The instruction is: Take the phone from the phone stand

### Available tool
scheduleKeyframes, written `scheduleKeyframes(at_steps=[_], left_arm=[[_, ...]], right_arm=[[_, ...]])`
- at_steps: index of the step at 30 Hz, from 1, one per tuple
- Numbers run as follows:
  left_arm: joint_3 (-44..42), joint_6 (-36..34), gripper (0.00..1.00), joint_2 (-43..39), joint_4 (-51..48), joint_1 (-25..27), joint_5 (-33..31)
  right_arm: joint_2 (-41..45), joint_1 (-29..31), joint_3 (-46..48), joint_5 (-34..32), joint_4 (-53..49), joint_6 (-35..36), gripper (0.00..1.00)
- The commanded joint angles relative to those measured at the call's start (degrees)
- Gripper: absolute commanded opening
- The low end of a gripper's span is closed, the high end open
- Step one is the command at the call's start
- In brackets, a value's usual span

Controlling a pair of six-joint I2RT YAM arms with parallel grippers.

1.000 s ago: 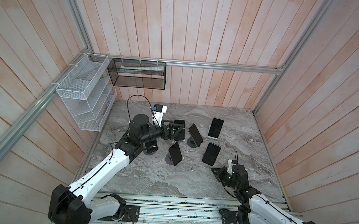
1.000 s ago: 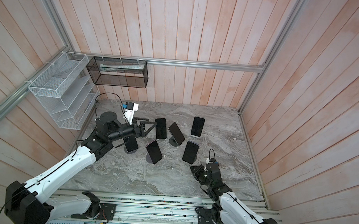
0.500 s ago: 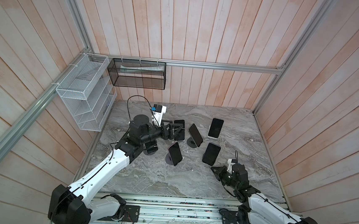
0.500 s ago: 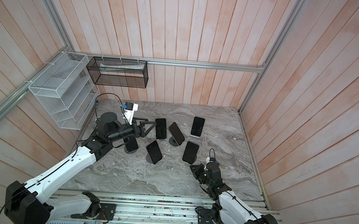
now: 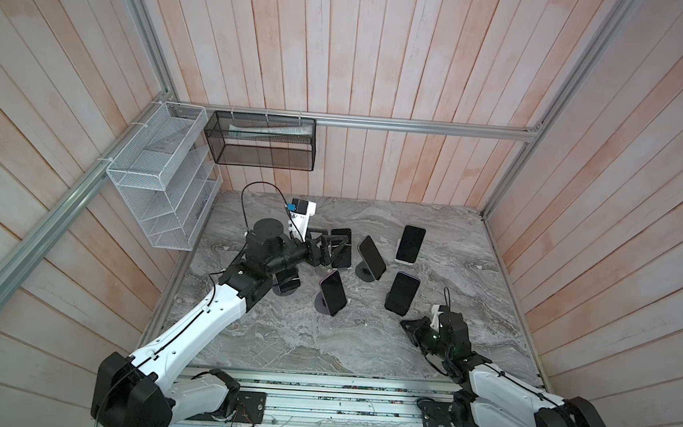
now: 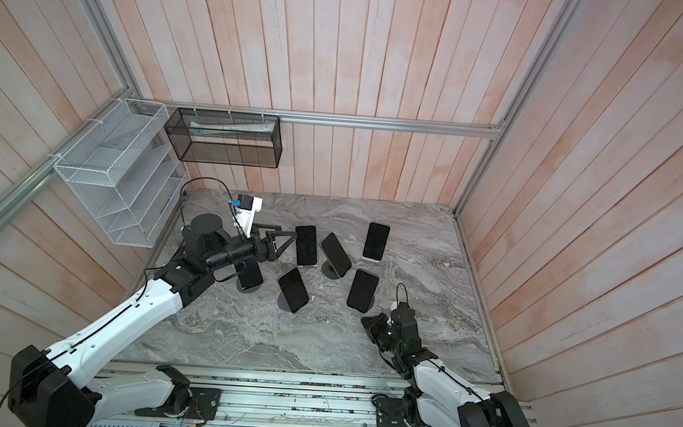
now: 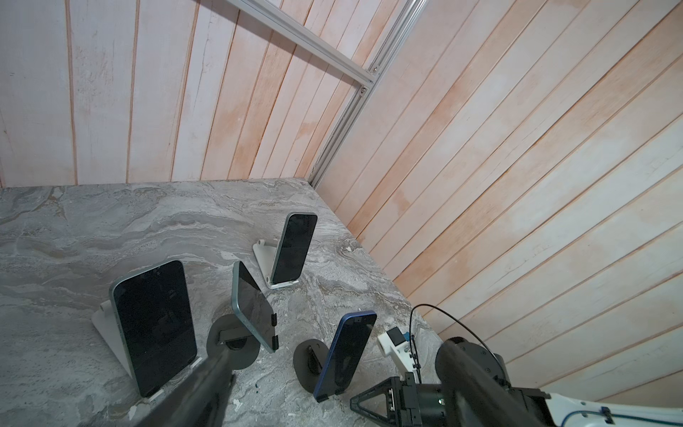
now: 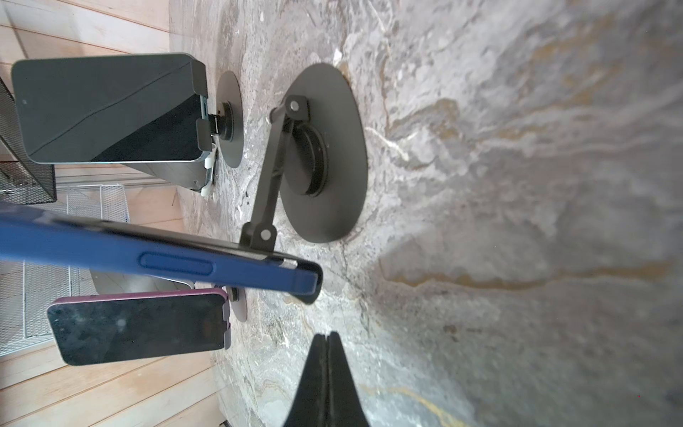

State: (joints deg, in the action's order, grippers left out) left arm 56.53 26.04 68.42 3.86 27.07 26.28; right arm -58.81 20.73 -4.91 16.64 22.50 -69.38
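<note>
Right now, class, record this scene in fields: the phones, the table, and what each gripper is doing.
phones: six, each propped on a stand
left gripper: open, holding nothing, beside the green-edged phone on its white stand
right gripper: shut, empty, low near the blue phone
table: grey marble
task: not yet done

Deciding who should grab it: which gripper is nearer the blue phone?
Right. The right gripper, shut, sits just in front of the blue phone; the left gripper, open, is farther off, back-left of it, beside another phone.
</note>
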Motion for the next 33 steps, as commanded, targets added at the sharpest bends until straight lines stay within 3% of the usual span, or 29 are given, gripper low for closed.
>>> scheduleKeyframes(at_steps=[1, 33], left_arm=[[-0.6, -1.0, 0.88, -0.8, 0.5, 0.2, -0.7], [-0.5, -1.2, 0.88, -0.6, 0.1, 0.1, -1.1]], right_arm=[[-0.9, -0.3, -0.5, 0.8, 2.0, 0.0, 0.00], [-7.5, -3.4, 0.1, 1.0, 9.5, 0.9, 0.00]])
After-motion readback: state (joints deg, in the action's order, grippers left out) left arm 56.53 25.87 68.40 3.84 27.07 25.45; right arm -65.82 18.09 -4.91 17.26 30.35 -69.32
